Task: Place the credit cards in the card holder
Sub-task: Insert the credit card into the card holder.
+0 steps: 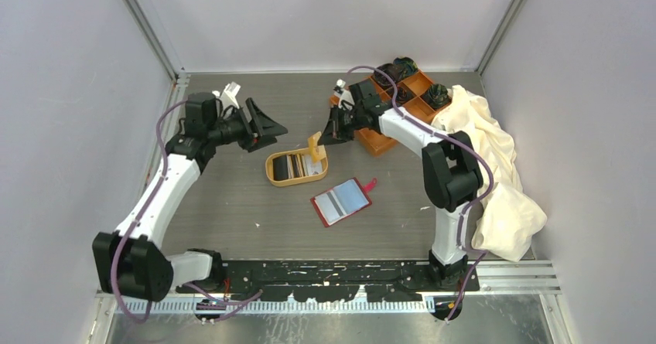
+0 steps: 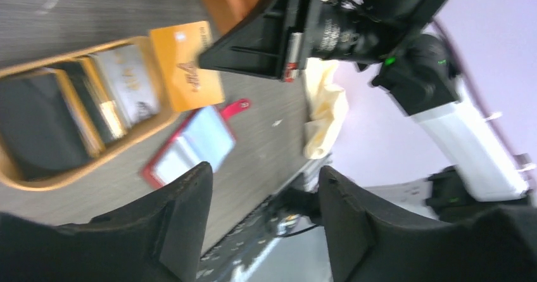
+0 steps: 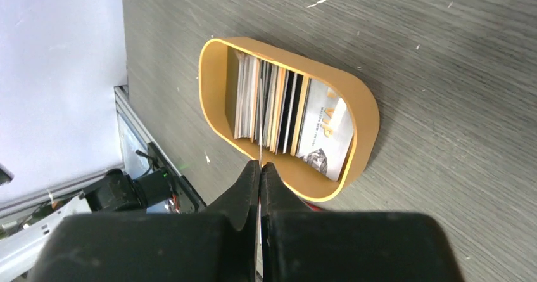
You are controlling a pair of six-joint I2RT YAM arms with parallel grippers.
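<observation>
Table (image 1: 232,197): dish (image 1: 268,168), card holder (image 1: 340,202), tray (image 1: 377,143), cloth (image 1: 503,174)

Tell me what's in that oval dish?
Cards standing on edge, black, white and tan, the end one leaning. The right jaws pinch a gold card above the dish. Most card faces and its floor are hidden.

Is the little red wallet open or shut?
Open: the card holder lies spread flat, its blue lining facing up, snap tab sticking out.

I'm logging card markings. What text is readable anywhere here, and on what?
"VIP": on the grey card at the end of the row in the tan dish.
Smaller print beside it: too small to read.
Print on the gold card pinched in the right tool: blurred, unreadable.
</observation>
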